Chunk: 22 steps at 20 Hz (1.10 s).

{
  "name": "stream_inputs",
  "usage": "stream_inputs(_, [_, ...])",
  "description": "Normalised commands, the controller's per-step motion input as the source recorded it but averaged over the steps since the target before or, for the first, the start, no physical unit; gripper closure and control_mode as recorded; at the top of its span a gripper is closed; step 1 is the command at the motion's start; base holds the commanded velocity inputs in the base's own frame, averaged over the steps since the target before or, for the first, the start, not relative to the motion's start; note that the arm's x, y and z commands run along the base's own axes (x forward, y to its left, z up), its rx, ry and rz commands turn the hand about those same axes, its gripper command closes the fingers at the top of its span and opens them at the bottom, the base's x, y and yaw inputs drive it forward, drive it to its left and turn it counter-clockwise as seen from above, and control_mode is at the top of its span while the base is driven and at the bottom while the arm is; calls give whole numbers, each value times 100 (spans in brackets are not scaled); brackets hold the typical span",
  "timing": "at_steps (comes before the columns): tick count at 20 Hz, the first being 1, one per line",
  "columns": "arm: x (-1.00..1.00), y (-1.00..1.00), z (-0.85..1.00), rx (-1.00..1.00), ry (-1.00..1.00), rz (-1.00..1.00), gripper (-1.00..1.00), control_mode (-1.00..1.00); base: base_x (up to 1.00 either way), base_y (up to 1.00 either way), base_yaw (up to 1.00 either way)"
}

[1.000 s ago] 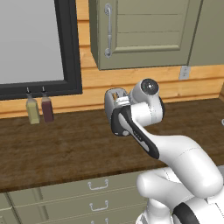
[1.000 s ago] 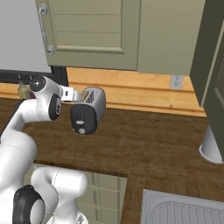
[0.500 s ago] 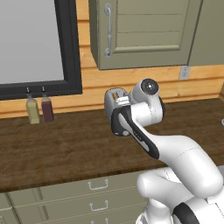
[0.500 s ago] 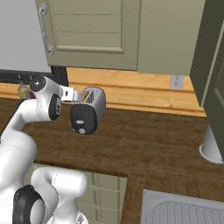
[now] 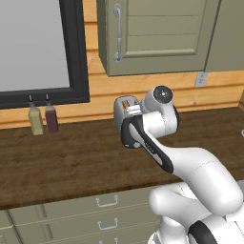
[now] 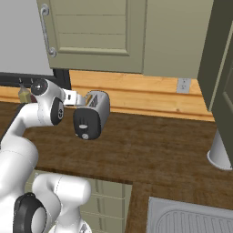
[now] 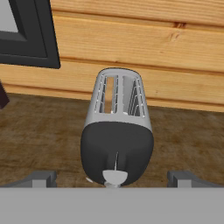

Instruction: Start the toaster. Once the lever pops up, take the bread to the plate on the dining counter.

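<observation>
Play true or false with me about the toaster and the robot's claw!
1. The toaster stands on a dark wood counter. True.
2. The gripper is squeezing the toaster. False: its fingers stand wide apart, one on each side of the black end.
3. Two small bottles stand under the window. True.
4. A piece of bread sticks high out of the toaster. False: nothing sticks out; something tan shows down in one slot.

Dark wood-grain counter (image 5: 71, 162) over olive drawers (image 5: 86, 212) with handles. Two small bottles, one yellowish (image 5: 35, 119), one dark red (image 5: 51, 118), side by side beneath a black-framed window (image 5: 76, 52). Olive wall cabinet (image 5: 157, 35) above plank wall; white outlet (image 6: 184, 85); grey sink (image 6: 191, 218) at lower right.
</observation>
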Motion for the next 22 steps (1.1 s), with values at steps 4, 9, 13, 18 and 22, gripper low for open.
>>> stream_inputs(4, [0,0,0,0,0,0,-100,-100,0,0,0])
stream_inputs(9, [0,0,0,0,0,0,-100,-100,0,0,0])
stream_inputs(13, [0,0,0,0,0,0,-100,-100,0,0,0])
stream_inputs(18, [0,0,0,0,0,0,-100,-100,0,0,0])
stream_inputs(22, [0,0,0,0,0,0,-100,-100,0,0,0])
